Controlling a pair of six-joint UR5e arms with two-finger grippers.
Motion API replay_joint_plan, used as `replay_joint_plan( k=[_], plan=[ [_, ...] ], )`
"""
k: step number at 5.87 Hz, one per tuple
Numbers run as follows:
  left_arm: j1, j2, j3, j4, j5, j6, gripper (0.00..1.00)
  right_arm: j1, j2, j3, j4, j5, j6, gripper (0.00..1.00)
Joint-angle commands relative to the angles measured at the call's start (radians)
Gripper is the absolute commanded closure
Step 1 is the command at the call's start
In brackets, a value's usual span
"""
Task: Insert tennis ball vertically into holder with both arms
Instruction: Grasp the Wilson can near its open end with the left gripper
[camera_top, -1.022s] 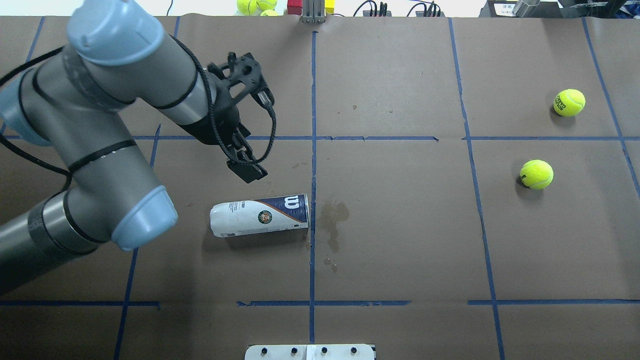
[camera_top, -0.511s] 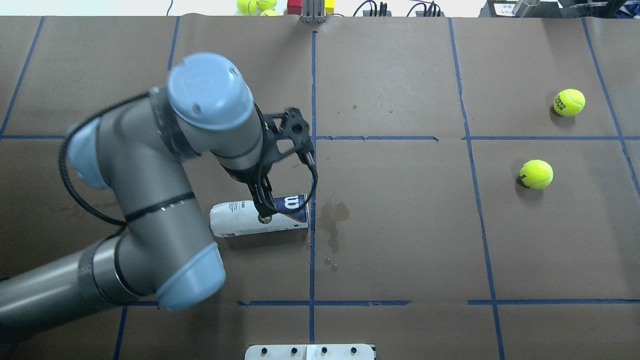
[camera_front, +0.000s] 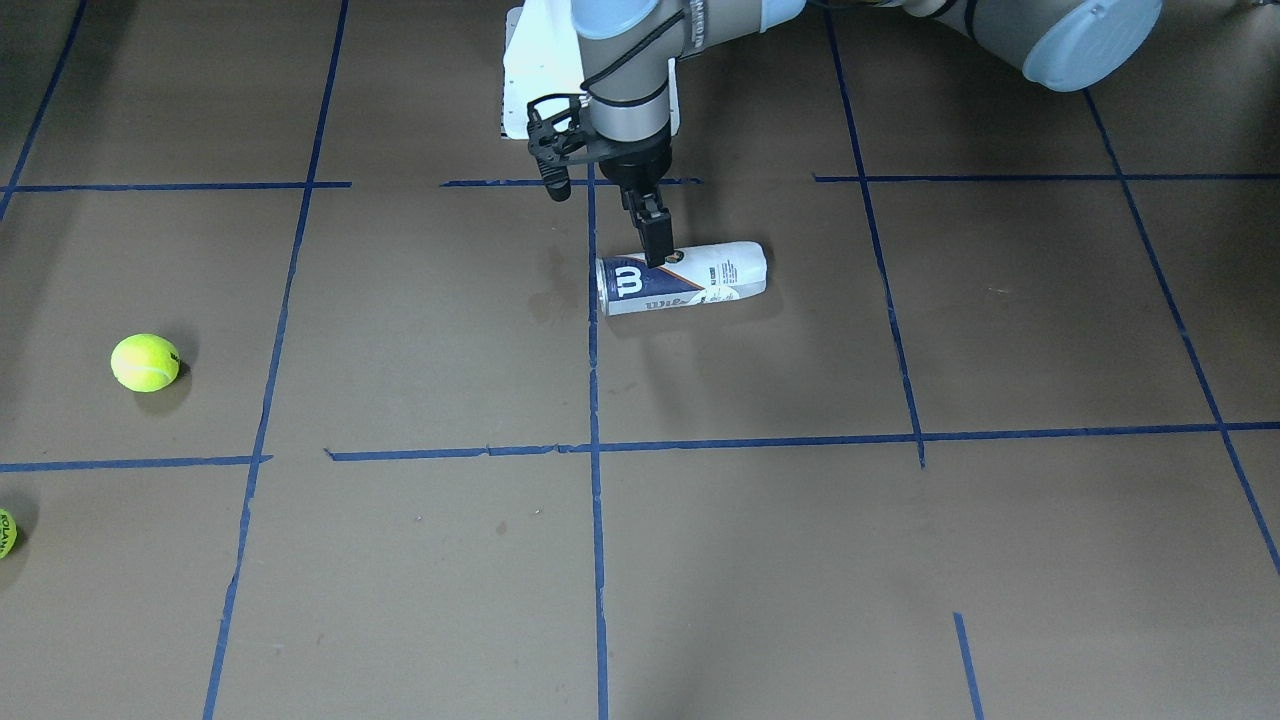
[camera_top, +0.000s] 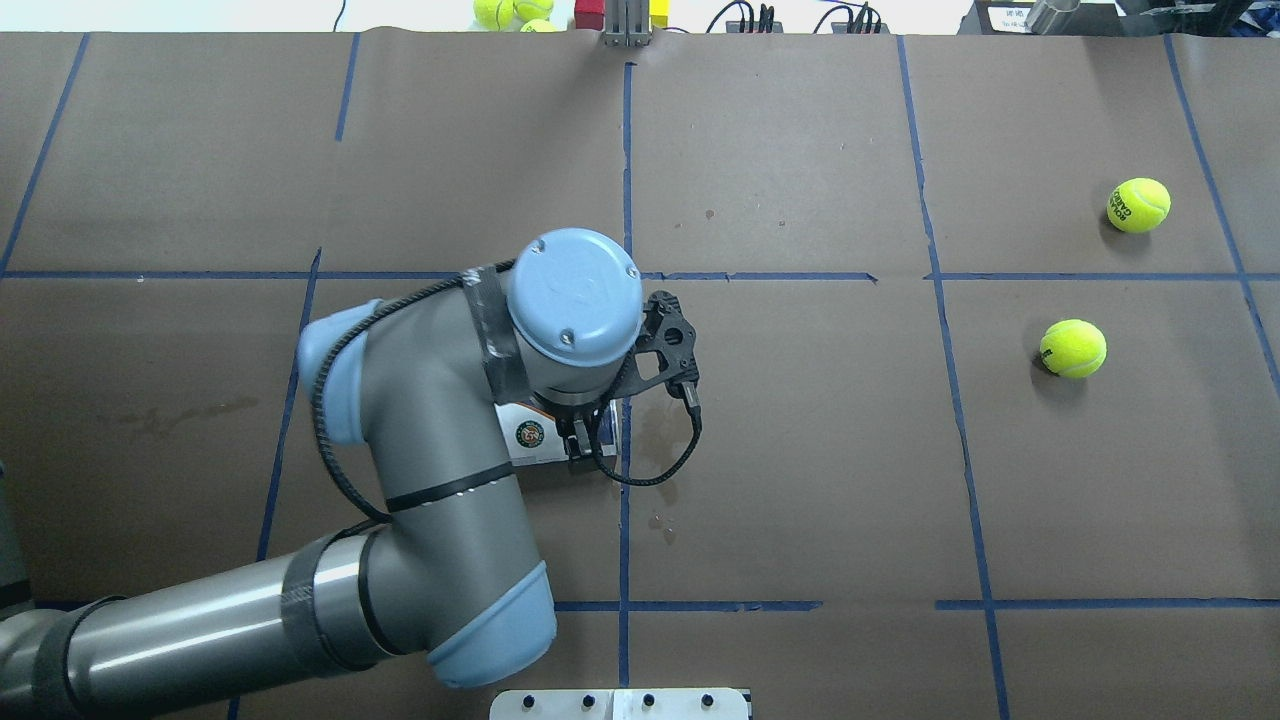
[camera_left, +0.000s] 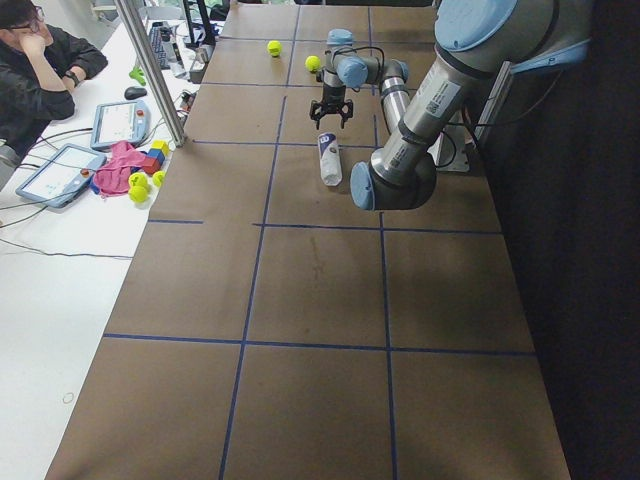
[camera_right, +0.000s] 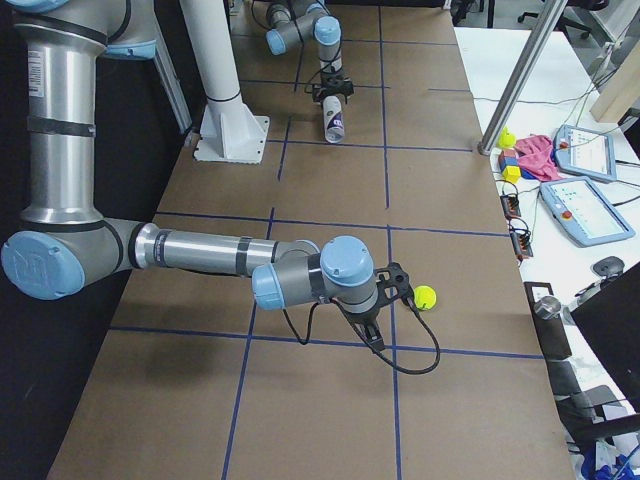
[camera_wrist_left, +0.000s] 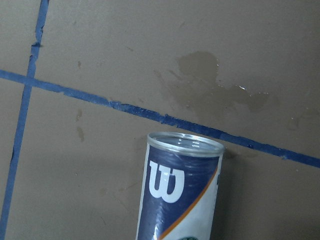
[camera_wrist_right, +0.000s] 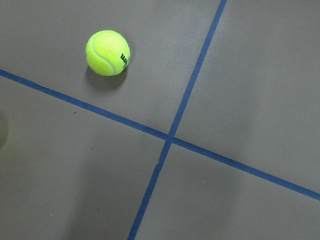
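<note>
The holder (camera_top: 530, 435) lies on its side on the brown table, open metal rim toward the centre tape line; it also shows in the front view (camera_front: 690, 280) and the left wrist view (camera_wrist_left: 180, 185). My left gripper (camera_top: 582, 445) points straight down just above its navy "W" end (camera_front: 657, 250), jaws open, holding nothing. Two tennis balls (camera_top: 1072, 348) (camera_top: 1138, 205) lie far right. My right gripper (camera_right: 372, 335) shows only in the right side view, hovering near a ball (camera_right: 425, 297); its jaws are open. The right wrist view shows a ball (camera_wrist_right: 107, 52).
A damp stain (camera_top: 665, 430) lies just right of the holder's mouth. The white base plate (camera_top: 620, 703) sits at the near edge, and the white pedestal (camera_right: 225, 100) stands on it. Spare balls and blocks (camera_top: 510, 12) lie past the far edge. An operator (camera_left: 40, 70) sits beside the table.
My left arm swung right and toward the robot's side, bringing its gripper from beyond the holder to directly over its open end. The holder and balls have not moved.
</note>
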Motion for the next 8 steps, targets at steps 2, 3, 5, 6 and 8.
replay_joint_plan(
  k=[2, 3, 5, 6, 8],
  plan=[
    [0.046, -0.025, 0.073, -0.010, 0.061, -0.004, 0.00, 0.000, 0.000, -0.006, 0.000, 0.003, 0.000, 0.00],
    [0.046, -0.055, 0.132, -0.033, 0.061, -0.007, 0.00, 0.000, 0.000, -0.006, 0.000, 0.003, 0.000, 0.00],
    [0.046, -0.059, 0.208, -0.109, 0.066, -0.010, 0.00, 0.000, 0.000, -0.014, 0.002, 0.003, -0.002, 0.00],
    [0.048, -0.057, 0.235, -0.138, 0.090, -0.010, 0.00, 0.000, 0.000, -0.014, 0.002, 0.003, 0.000, 0.00],
    [0.048, -0.049, 0.283, -0.197, 0.092, -0.007, 0.00, 0.000, 0.000, -0.017, 0.002, 0.003, -0.002, 0.00]
  ],
)
